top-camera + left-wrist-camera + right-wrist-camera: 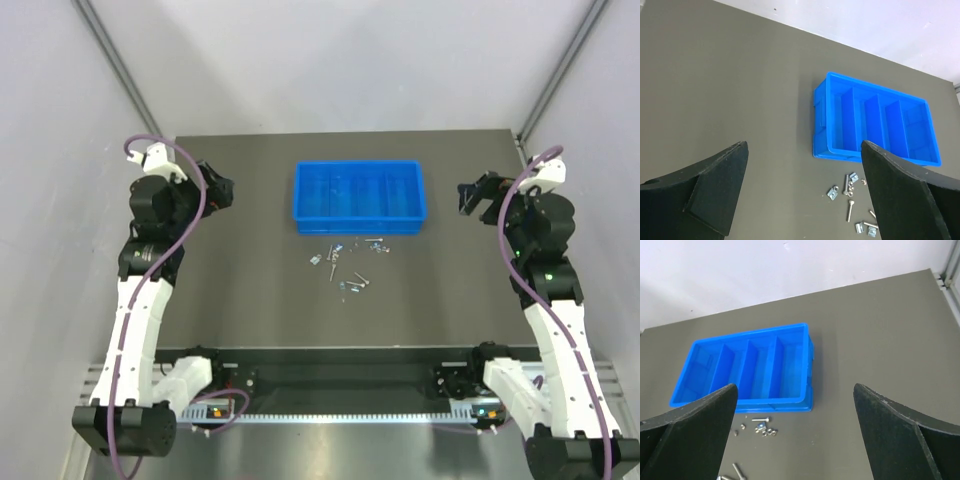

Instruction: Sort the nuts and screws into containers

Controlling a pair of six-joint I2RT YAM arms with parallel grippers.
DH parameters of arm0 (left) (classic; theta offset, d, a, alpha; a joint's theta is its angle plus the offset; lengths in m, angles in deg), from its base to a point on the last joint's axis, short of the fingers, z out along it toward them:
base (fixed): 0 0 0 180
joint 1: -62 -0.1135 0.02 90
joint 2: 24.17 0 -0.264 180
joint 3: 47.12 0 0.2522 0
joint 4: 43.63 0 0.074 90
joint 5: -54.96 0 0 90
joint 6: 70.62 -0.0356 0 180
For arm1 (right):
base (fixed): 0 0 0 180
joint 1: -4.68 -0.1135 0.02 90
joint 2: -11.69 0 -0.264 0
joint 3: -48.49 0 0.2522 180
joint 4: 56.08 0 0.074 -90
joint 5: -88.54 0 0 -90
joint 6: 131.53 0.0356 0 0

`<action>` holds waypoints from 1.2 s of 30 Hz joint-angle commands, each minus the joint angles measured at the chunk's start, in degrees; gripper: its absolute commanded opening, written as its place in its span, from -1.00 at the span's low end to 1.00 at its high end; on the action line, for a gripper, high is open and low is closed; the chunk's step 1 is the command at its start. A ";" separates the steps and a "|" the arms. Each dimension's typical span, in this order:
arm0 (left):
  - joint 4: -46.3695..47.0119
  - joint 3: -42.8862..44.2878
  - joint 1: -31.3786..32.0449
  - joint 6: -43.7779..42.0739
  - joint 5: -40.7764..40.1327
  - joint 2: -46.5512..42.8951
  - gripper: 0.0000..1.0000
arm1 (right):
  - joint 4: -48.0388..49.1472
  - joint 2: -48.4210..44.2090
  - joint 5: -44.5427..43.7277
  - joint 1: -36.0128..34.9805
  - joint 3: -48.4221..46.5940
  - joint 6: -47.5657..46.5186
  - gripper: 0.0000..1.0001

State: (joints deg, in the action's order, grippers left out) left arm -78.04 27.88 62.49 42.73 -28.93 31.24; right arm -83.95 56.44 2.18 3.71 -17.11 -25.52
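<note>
The blue tray (pixel 360 192) with several side-by-side compartments sits at the table's back middle; it also shows in the left wrist view (pixel 875 125) and right wrist view (pixel 747 365). Its compartments look empty. Silvery screws (pixel 346 256) and small nuts (pixel 353 291) lie scattered on the dark table just in front of the tray; a screw (pixel 850 210) and nuts (pixel 833 191) show in the left wrist view, a screw (pixel 760 419) and nuts (pixel 767 431) in the right. My left gripper (pixel 222 192) and right gripper (pixel 470 196) are raised, open and empty.
The dark table (pixel 250 280) is ringed by pale walls. A rail with cables (pixel 340 385) runs along the near edge between the arm bases.
</note>
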 commanded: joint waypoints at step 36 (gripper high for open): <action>1.22 -5.78 48.46 12.94 -27.47 21.12 0.28 | 3.13 1.92 5.15 0.53 6.66 2.36 0.99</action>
State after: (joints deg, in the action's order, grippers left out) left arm -77.86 19.90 109.72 52.96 -53.02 49.56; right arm -82.73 58.43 6.64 3.71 -9.89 -23.45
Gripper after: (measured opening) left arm 0.651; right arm 0.996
